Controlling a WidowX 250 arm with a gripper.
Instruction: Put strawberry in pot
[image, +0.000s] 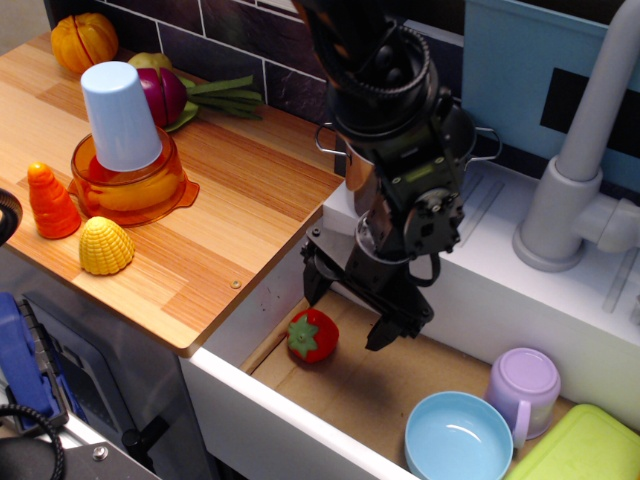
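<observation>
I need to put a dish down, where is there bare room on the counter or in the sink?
Bare wood lies between the orange bowl and the counter's sink-side edge. In the sink, floor is free between the strawberry and the blue bowl. The gripper, jaws open, crowds the strawberry.

Toy play-kitchen rig: wood worktop (230, 190) w/ plastic veg, dark tile backsplash (215, 45), white sink basin (300, 410) w/ grey plastic faucet (580, 170), steel pot (365, 150) at the back, kid cups/bowls — not a real kitchen.
</observation>
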